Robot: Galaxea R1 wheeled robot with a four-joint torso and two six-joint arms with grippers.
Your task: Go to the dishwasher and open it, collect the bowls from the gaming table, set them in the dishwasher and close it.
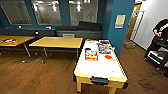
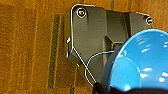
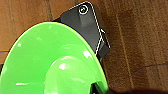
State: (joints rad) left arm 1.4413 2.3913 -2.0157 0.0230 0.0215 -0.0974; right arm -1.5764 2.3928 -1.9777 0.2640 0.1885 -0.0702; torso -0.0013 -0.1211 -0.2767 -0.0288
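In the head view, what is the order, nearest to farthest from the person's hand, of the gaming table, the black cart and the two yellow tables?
1. black cart, right edge, just below the person's hand.
2. gaming table, centre.
3. middle yellow table, left of it.
4. far-left yellow table.
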